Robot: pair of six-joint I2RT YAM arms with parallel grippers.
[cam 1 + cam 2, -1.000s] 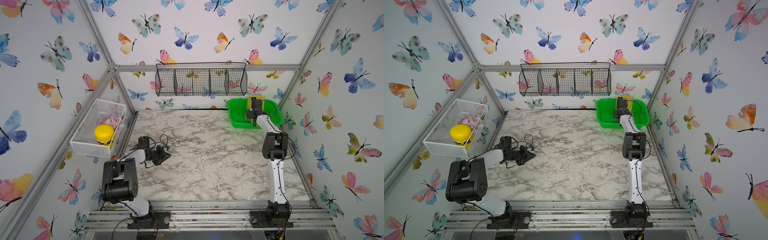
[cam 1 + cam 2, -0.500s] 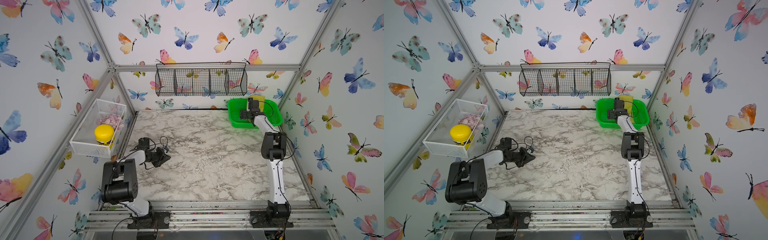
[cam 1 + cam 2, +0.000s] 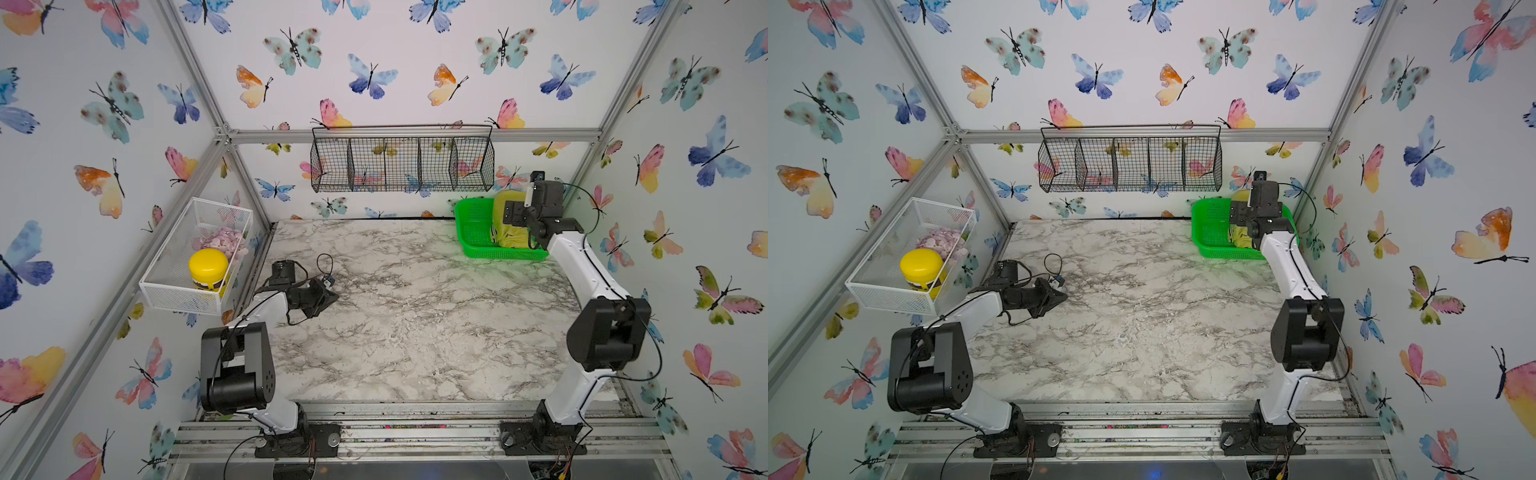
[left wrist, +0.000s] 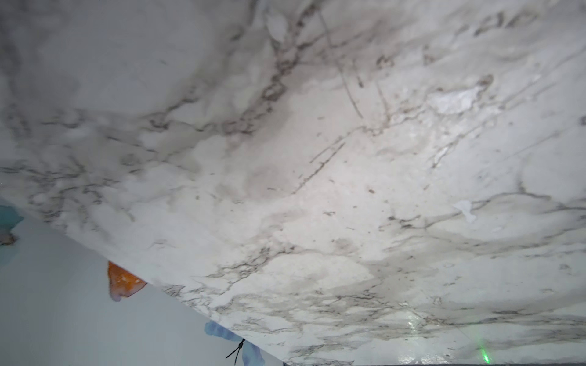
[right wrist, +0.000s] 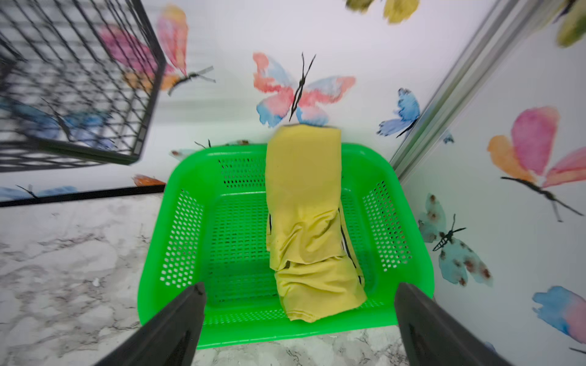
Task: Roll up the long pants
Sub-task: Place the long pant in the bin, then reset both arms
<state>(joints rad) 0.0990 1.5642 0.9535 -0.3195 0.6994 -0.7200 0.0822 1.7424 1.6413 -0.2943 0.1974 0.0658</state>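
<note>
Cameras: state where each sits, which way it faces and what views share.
Top views: high at the front, looking down toward the back wall; left arm and right arm show.
Left wrist: low over the table, facing along it; no body shows.
Right wrist: above the green basket, looking down at the long pants; the right gripper shows, open.
Shared: top views also show basket and pants.

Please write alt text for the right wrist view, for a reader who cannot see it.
A folded bundle of the long pants lies in a green plastic basket, its far end rising above the rim. The right gripper is open before the basket, holding nothing. The basket stands on a marble table, near a black wire basket.
</note>
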